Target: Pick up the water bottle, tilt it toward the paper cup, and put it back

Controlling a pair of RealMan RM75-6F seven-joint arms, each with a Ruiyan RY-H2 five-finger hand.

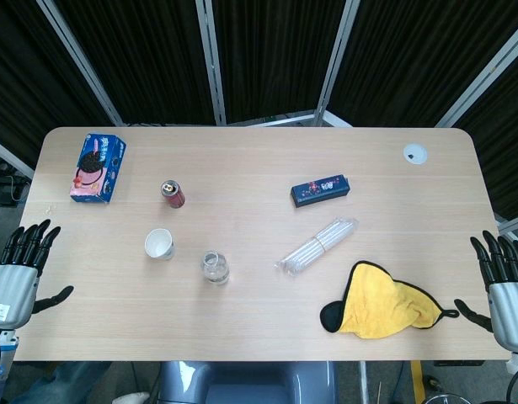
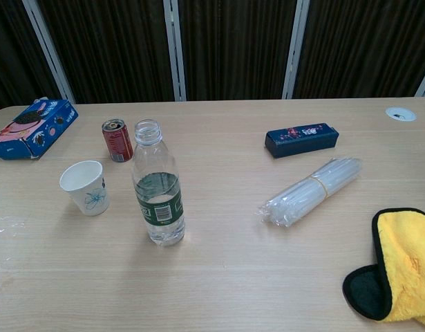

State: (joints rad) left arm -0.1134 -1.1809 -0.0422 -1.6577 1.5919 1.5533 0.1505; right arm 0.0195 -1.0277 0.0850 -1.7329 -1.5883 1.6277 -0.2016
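On the table [image 2: 267, 277], the uncapped water bottle [image 2: 157, 187] stands upright and about half full, just beside the white paper cup [image 2: 86, 187], whose inside looks empty from above. Behind them stands a red can [image 2: 117, 140]. Left hand [image 1: 23, 268] and right hand [image 1: 503, 278] hover at opposite table edges, fingers spread, holding nothing.

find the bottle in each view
Head view: bottle is low and left of centre, seen from above.
Chest view: it stands upright, left of centre.
Shared landmark: the cup just to its left in both views.
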